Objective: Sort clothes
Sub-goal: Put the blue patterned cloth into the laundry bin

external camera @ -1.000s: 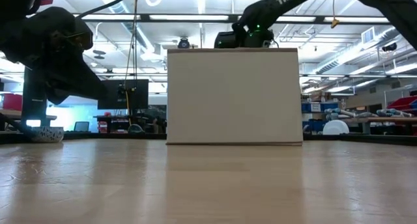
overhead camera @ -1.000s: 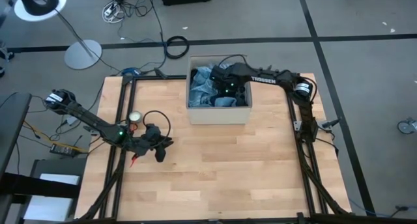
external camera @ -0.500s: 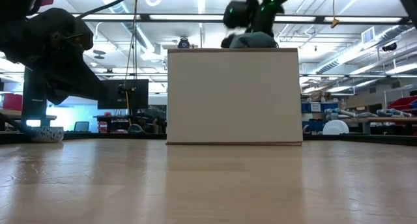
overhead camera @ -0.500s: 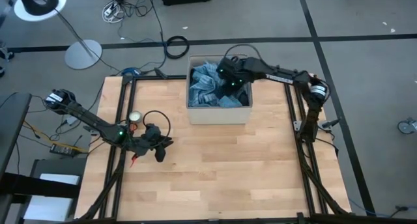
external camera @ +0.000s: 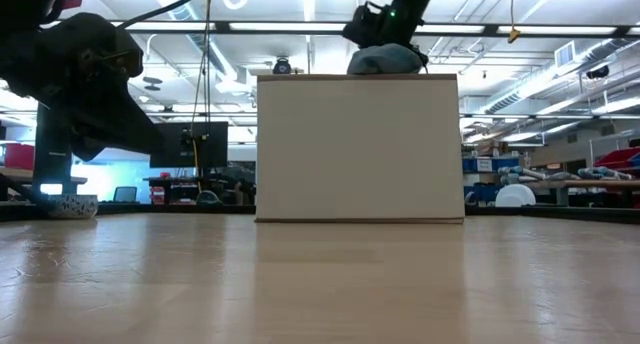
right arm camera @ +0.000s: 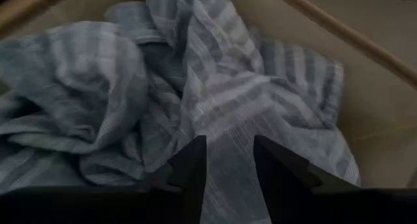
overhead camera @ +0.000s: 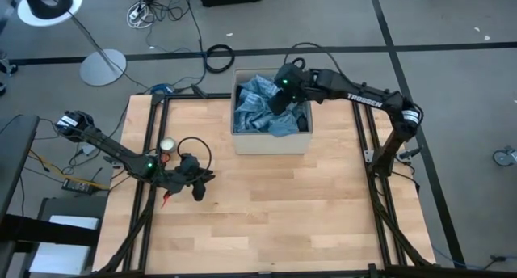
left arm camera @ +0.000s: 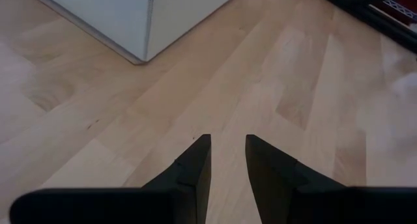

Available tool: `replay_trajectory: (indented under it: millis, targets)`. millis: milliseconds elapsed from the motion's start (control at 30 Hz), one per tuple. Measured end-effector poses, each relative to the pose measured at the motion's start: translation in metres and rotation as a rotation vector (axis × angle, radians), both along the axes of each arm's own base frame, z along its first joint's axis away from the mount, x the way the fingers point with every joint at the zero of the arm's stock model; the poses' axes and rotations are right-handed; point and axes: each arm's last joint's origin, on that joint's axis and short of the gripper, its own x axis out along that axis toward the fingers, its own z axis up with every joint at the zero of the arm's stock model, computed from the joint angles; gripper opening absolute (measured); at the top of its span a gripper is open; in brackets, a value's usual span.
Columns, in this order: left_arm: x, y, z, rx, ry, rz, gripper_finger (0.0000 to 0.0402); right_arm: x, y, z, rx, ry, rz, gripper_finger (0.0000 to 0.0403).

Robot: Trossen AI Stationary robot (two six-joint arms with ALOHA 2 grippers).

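A tan cardboard box (overhead camera: 271, 142) stands at the table's far middle, with the clothes inside. On top lies a blue striped shirt (overhead camera: 257, 108), crumpled. A dark piece (overhead camera: 302, 121) shows at the box's right side. My right gripper (overhead camera: 279, 98) hangs over the box, shut on a gathered part of the shirt. In the low view that part (external camera: 386, 60) bulges above the box rim, under the gripper (external camera: 384, 32). My left gripper (overhead camera: 199, 186) waits low at the table's left, open, with nothing between its fingers (left arm camera: 195, 162). My right gripper pinches a bunched fold of the blue striped shirt (right arm camera: 228, 142) between its two fingers, coming from above and slanting down. The fold is drawn up toward the fingers. The rest of the shirt (right arm camera: 85, 100) lies slack on the pile in the box.
Black frame rails (overhead camera: 145, 189) run along the table's left and right sides. A small round thing (overhead camera: 167, 145) lies by the left arm. Bare wood (overhead camera: 283, 205) spreads in front of the box to the near edge.
My right gripper has risen out of the box and tipped less steeply, staying shut. It has drawn a bunch of the blue striped shirt up above the box rim, while the rest of the shirt stays in the box.
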Motion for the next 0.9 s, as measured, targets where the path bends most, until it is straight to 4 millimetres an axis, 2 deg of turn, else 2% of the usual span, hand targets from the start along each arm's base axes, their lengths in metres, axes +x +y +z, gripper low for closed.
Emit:
replay_trajectory:
  millis: [200,333,500,700,900]
  targets:
    - [0.000,0.000,-0.001,0.004,0.007,0.000,0.0101,0.010,0.015,0.003,0.006,-0.045,0.112,0.0130]
    - [0.000,0.000,-0.001,0.004,0.008,0.000,0.0101,0.016,0.030,0.002,0.165,-0.109,0.251,0.0130]
    - [0.000,0.000,-0.001,0.005,0.008,0.000,0.0101,0.017,0.043,0.001,0.347,-0.157,0.310,0.0130]
    - [-0.001,0.001,-0.001,0.018,0.011,0.010,0.0101,0.017,0.047,0.006,0.347,-0.187,0.342,0.0130]
    - [-0.001,0.001,-0.001,0.021,0.015,0.011,0.0101,0.015,0.059,0.025,0.287,-0.279,0.421,0.0130]
